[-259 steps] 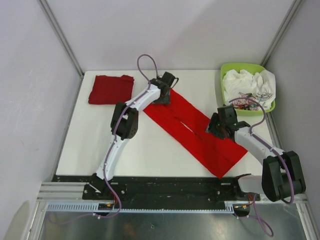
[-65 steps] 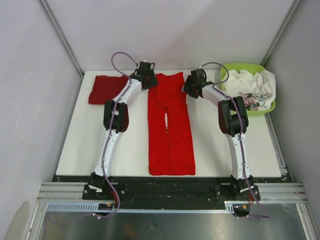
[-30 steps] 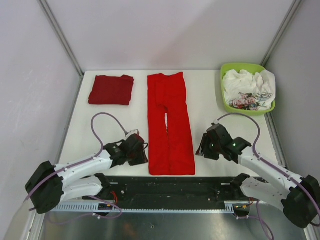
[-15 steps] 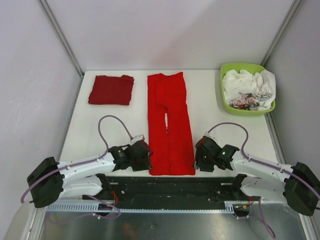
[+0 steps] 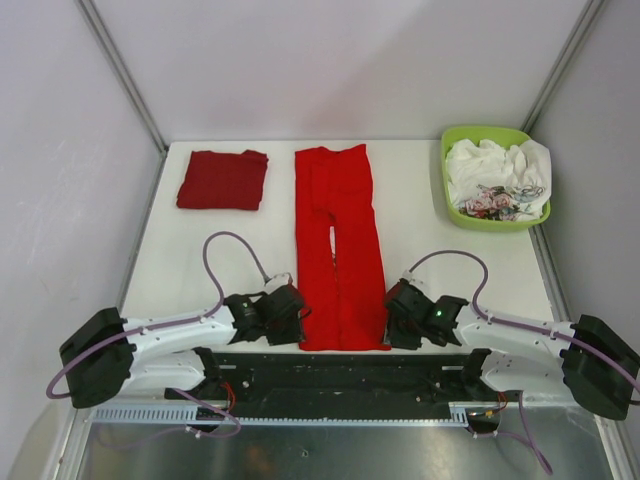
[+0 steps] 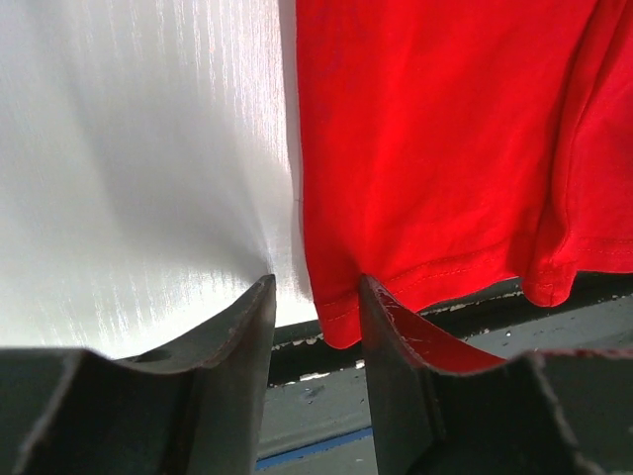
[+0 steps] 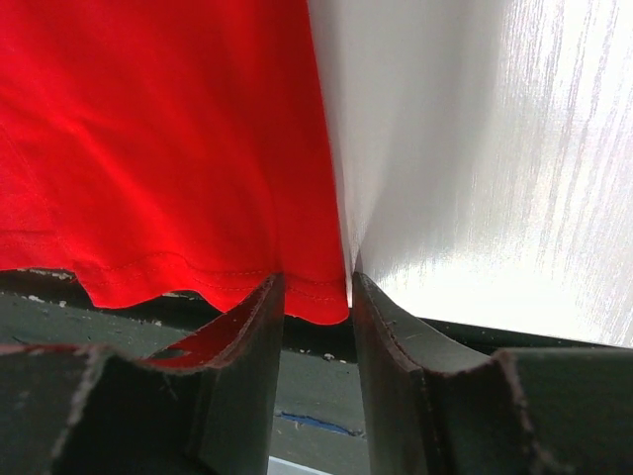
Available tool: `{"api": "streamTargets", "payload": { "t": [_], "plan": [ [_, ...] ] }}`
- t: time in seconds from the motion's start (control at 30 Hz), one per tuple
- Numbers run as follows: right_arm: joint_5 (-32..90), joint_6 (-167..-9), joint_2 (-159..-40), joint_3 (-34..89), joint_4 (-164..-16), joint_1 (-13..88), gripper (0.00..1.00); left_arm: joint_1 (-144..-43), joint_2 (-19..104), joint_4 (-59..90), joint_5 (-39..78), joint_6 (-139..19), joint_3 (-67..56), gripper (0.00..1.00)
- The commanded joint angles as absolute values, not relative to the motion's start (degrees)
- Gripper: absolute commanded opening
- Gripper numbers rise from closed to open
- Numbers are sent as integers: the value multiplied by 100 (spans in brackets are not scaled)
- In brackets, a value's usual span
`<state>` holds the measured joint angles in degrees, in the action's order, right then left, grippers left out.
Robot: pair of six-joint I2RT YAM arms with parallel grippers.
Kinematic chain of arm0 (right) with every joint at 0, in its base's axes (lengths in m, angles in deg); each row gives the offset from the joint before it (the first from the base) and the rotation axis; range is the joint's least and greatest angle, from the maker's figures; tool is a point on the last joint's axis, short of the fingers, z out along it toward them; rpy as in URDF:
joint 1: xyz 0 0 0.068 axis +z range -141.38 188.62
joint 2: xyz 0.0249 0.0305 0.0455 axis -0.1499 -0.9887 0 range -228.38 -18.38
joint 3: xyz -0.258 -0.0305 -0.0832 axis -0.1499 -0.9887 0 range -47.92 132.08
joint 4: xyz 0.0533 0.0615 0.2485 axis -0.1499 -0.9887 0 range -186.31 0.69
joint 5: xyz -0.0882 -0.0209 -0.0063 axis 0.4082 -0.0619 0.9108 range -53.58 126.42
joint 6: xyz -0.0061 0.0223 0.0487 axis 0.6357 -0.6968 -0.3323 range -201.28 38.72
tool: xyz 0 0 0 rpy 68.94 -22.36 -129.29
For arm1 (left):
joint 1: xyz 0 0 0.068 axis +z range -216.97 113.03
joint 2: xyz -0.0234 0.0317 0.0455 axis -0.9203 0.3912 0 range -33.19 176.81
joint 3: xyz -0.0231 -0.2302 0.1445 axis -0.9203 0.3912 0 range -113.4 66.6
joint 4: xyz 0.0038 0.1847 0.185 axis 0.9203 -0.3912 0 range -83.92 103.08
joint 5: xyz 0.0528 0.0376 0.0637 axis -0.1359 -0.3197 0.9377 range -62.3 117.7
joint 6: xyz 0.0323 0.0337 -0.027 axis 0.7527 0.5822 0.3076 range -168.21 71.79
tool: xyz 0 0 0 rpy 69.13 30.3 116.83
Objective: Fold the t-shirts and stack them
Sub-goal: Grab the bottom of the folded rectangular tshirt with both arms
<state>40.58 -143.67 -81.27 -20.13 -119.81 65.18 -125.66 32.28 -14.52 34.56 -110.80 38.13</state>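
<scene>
Grey walls w/ metal posts are boxing in a white desk point(image 5: 430, 220). The bright red shirt point(image 5: 340, 240) is lying as a long narrow strip down the centre of the top view, sides folded in toward the middle, so it looks ready for a crosswise fold. The dark red shirt point(image 5: 222, 180) is sitting folded at upper left, prob. as the base of the stack. A green basket point(image 5: 447, 150) w/ white cloth is sitting at upper right.

Both arms are reaching low along the bottom edge, one per near corner. Left gripper point(image 6: 315, 287): jaws spread a little, straddling the hem's left corner, not pinching yet. Right gripper point(image 7: 316, 280): same, slightly apart around the right corner. Taking both corners at once is, I'd judge, for lifting the hem evenly toward the far end.
</scene>
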Motion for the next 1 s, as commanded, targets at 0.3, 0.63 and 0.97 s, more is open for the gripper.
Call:
{"api": "streamTargets", "payload": {
  "t": [0.3, 0.63, 0.97],
  "plan": [
    [4332, -14585, -8148, -2138, -11983, 6635, 37, -12858, 3539, -1503, 3610, -11414, 3968, 38],
    [4328, -14602, -8188, -2162, -11960, 6664, 33, -12905, 3439, -1720, 3542, -11490, 4116, 33],
    [4298, -14611, -8294, -2165, -11890, 6733, 28, -12902, 3340, -2046, 3727, -11571, 4090, 36]
  ]
}}
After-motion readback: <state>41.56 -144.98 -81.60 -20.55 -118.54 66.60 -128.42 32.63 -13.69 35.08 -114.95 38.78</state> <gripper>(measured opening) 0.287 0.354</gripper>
